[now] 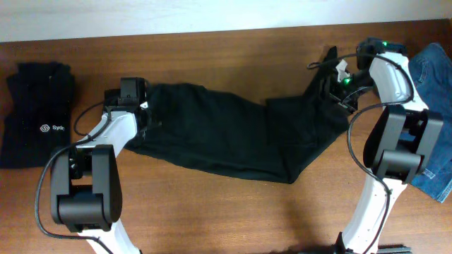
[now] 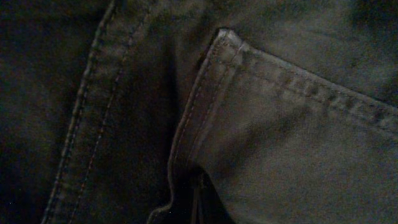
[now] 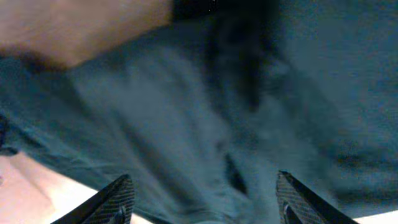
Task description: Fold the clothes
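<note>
The black trousers [image 1: 226, 134] lie spread across the wooden table, waist end to the left and a leg bent up toward the back right. My left gripper [image 1: 134, 99] is at the waist end. In the left wrist view the trousers [image 2: 280, 124] fill the frame with seams and a pocket edge, and the dark jaws [image 2: 198, 208] look closed on a fold. My right gripper [image 1: 337, 81] is over the leg end at the far right. In the right wrist view its fingers [image 3: 202, 193] are wide apart above blurred trouser fabric [image 3: 186, 124].
A folded black top with a small white logo [image 1: 39, 113] lies at the far left. Blue denim jeans [image 1: 434, 77] lie at the right edge, partly under the right arm. Bare wooden table [image 1: 233, 212] shows along the front.
</note>
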Motion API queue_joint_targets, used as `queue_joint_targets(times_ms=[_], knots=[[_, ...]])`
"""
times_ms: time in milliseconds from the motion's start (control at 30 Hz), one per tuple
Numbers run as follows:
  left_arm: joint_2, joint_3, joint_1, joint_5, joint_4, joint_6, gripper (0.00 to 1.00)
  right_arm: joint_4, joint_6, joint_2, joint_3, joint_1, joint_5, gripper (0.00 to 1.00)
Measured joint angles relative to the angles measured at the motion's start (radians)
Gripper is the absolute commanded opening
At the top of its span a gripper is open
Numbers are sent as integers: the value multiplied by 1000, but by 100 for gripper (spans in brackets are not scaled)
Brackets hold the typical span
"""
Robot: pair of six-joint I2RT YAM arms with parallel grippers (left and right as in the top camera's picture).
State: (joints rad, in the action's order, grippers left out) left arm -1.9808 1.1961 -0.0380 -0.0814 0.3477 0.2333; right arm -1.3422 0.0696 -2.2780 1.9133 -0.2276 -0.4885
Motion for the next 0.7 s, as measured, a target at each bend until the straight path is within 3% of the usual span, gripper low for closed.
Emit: queue_joint_targets(times_ms=[267,633,700], knots=[[0,0,0,0,0,0,1,15,-5,-5,-97,10,32,58],[0,0,0,0,0,0,1,69,-39,-8,-142,101,10,58],[0,0,0,0,0,0,1,82,-44,-8,-155,109,10,53]])
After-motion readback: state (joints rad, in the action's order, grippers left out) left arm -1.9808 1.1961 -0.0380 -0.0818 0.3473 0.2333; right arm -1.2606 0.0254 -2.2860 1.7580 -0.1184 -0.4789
